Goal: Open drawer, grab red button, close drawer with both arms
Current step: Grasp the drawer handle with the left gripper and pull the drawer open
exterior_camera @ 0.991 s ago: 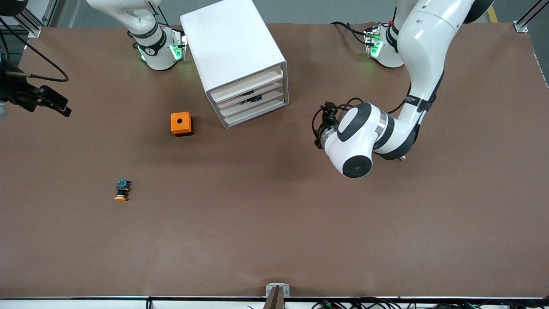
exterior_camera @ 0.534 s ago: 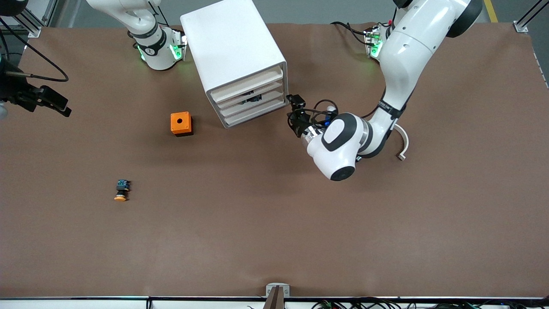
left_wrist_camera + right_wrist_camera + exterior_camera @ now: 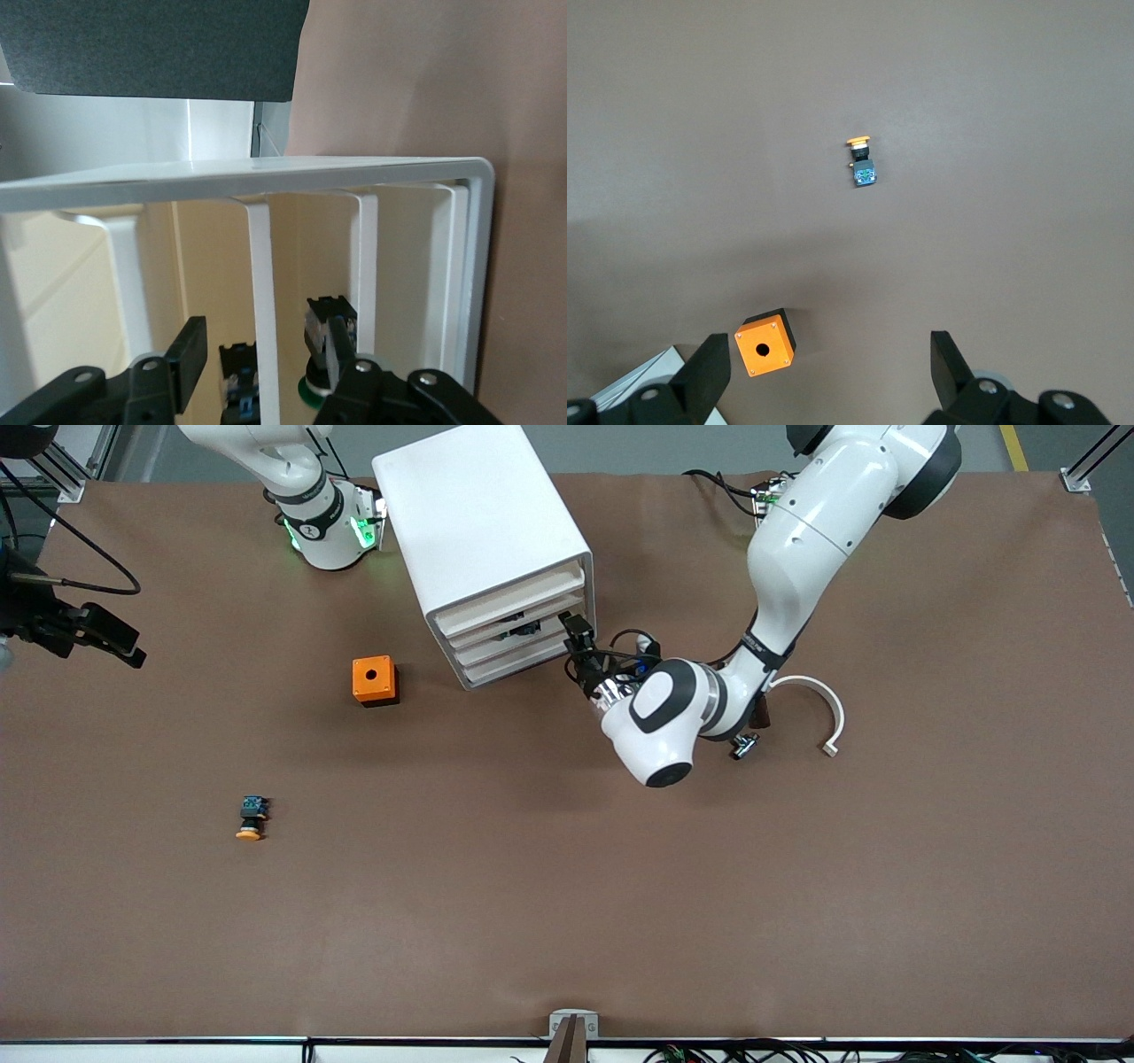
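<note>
Here, left gripper [image 3: 261,367] jaws spread, one finger [image 3: 188,354] on each side of a white drawer [image 3: 264,292] front edge, touching neither face. Right at the front of the white cabinet [image 3: 483,522], at a middle drawer toward the left arm's end. Inside, just past the fingers, two dark-bodied parts, one with a green end [image 3: 312,390], one with a blue [image 3: 239,390]; no telling which is the button, its cap hidden.

Right gripper [image 3: 828,367] jaws wide apart, holding nothing, waiting high over the right arm's end of the table [image 3: 567,886]. Under it, an orange cube [image 3: 765,342] near the cabinet. Nearer the front camera, well apart from the cube, an orange-yellow-capped button [image 3: 860,162] on its side.
</note>
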Robot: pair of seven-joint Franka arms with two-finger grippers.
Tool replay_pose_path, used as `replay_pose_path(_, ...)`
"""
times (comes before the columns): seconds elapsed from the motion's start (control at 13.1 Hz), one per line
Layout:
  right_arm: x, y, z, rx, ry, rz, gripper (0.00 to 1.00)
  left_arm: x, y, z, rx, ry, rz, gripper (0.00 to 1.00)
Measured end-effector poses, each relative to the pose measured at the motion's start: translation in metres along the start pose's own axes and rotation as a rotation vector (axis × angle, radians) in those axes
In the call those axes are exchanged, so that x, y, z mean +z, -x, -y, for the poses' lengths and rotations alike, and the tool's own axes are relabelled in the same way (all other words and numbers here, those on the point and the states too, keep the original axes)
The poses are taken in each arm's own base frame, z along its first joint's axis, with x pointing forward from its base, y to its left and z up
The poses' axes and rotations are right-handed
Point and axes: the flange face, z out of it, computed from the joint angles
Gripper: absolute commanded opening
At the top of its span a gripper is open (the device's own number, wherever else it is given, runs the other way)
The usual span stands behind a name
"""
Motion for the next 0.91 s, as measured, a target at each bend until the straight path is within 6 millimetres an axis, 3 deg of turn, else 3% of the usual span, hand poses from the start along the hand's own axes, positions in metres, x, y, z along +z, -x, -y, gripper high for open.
replay_pose_path(0.15,0.0,0.0,0.0,0.0,0.0,0.001,1.0,0.027,0.007,-0.002,-0.006,-0.003,-0.034,0.47)
replay_pose_path(0.3,0.001,-0.001,0.0,0.0,0.001,0.002,1.0,0.05,0.012,-0.004,-0.008,-0.007,-0.065,0.1)
replay_pose_path(0.38,0.002,-0.001,0.0,0.0,0.001,0.004,1.0,0.056,0.014,-0.004,-0.009,-0.007,-0.071,0.0)
replay_pose_path(0.53,0.006,-0.003,0.001,0.013,0.003,0.012,1.0,0.052,0.015,-0.002,-0.005,-0.017,-0.06,0.0)
replay_pose_path(0.69,0.014,-0.006,0.002,0.063,0.007,0.025,1.0,0.035,0.014,-0.004,-0.004,-0.004,-0.04,0.0)
replay_pose_path(0.91,0.028,-0.012,0.01,0.14,0.008,0.05,1.0,-0.024,0.009,-0.01,0.029,0.06,0.037,0.04)
